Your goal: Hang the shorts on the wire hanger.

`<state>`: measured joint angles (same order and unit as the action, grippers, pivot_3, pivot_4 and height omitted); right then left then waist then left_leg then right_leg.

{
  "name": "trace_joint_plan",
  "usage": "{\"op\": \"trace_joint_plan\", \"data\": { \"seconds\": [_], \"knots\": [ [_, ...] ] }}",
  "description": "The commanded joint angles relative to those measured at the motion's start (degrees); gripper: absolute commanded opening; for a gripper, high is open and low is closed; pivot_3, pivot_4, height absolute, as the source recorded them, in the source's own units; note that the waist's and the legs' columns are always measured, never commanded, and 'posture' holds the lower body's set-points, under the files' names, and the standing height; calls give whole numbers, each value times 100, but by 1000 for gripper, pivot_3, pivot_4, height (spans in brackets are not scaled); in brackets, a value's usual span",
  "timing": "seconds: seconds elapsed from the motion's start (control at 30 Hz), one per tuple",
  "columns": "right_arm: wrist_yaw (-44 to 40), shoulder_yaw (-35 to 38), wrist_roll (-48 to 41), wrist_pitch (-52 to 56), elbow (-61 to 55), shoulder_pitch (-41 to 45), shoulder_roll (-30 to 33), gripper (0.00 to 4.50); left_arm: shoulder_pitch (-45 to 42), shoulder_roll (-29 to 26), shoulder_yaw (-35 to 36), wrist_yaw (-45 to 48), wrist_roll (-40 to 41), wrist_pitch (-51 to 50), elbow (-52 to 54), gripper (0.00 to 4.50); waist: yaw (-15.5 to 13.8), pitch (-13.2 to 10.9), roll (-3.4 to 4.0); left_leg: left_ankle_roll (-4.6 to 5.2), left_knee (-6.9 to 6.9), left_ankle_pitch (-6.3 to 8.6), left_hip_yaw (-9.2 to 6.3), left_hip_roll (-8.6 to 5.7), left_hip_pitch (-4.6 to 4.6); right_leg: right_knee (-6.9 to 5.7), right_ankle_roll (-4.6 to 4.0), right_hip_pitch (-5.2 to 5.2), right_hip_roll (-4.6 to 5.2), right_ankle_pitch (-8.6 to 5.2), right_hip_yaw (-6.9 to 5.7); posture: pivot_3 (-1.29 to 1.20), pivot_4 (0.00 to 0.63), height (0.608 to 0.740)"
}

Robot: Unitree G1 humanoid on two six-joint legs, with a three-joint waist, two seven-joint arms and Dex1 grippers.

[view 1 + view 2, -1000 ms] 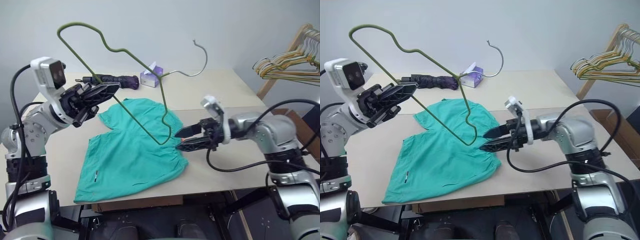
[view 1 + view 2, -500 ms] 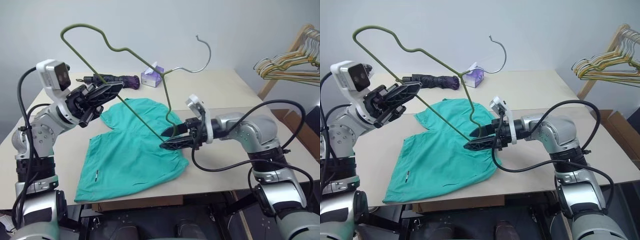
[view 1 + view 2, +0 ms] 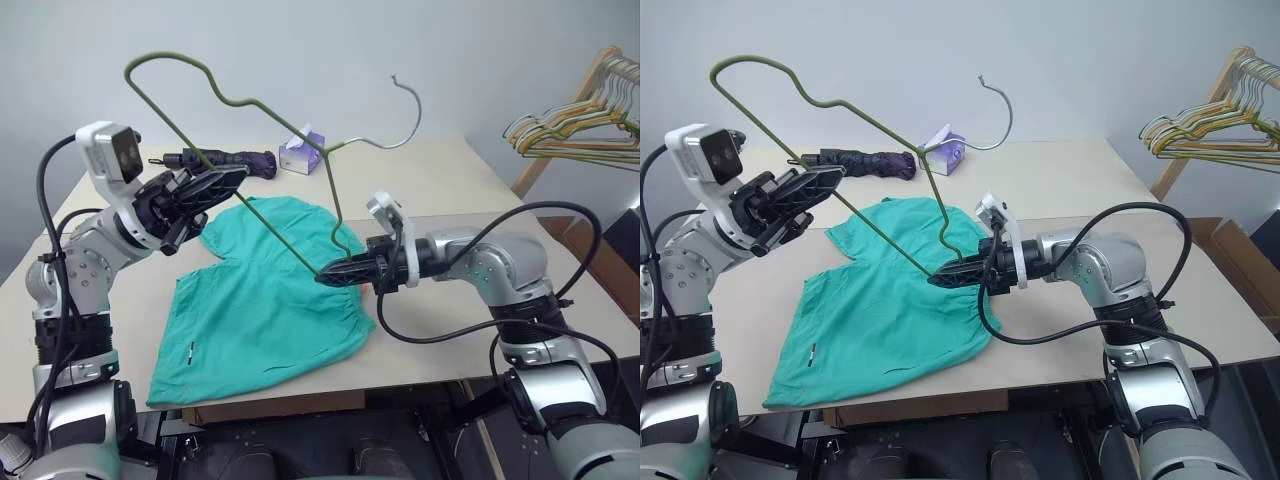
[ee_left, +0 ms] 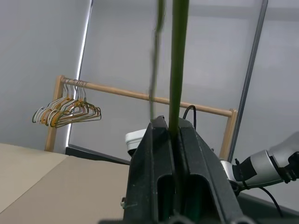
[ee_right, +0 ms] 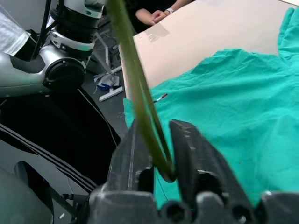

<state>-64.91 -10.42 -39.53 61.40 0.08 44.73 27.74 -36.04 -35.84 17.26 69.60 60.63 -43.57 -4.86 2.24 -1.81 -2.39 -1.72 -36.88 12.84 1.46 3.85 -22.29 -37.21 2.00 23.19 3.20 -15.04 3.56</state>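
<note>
Wire hanger (image 3: 250,130) held aloft, tilted, by left gripper. Left gripper (image 3: 225,180) clamped on long straight bar near its middle; right gripper (image 3: 328,277) closing on lower corner bend, just above waistband.

Shorts (image 3: 265,305) spread flat on table (image 3: 480,190), untouched, waistband toward right gripper, legs toward left.

Key relation: hanger's lower corner lies directly over gathered waistband; bar's long axis runs diagonally up toward left gripper. Right arm judged nearer to fabric. Hook (image 3: 405,105) pointed away, over table's back.

The shorts (image 3: 268,298) lie on the table (image 3: 440,190) — the wire hanger (image 3: 250,105) above them, umbrella (image 3: 225,159) behind.
</note>
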Motion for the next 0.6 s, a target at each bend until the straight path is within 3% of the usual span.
{"op": "trace_joint_plan", "data": {
  "seconds": [0.03, 0.17, 0.33, 0.5, 0.6],
  "knots": [
    [38, 170, -17, -140, -16, 178, 5, 16, -49, 57, 100, 58, -80, 223, 71, 0, 4, 0, 0, 0, 0, 0, 0, 1, 1, -1, 0, 0, -1, 0, 0, 26, 0, 740],
    [85, 259, -88, -123, -92, 140, -48, 0, 6, 136, 35, -67, -228, 303, 76, 1005, 4, 0, 0, 0, 0, 0, -1, 0, 0, 0, 0, 0, 0, 0, 0, 18, 0, 740],
    [406, 645, -320, 10, -179, 142, -207, 0, 118, 97, -184, -280, -641, 270, 56, 2653, 8, 0, 0, 0, -1, 0, -1, 0, 0, -1, 0, -1, 0, 0, 0, 6, 0, 740],
    [1009, 1418, -696, 416, -204, 89, -123, 0, 553, -289, -708, -478, -1444, 228, 154, 4339, 26, 0, 1, 0, 1, 0, -1, 0, -1, -1, 0, 1, 0, 1, 0, -3, 0, 740],
    [1249, 1736, -815, 729, -345, -186, 190, 0, 863, -406, -936, -659, -1842, 311, 327, 4485, 21, -1, 1, 0, 1, 0, 0, 0, -1, 0, 0, 2, 1, 1, 0, -4, 0, 740]
  ]
}}
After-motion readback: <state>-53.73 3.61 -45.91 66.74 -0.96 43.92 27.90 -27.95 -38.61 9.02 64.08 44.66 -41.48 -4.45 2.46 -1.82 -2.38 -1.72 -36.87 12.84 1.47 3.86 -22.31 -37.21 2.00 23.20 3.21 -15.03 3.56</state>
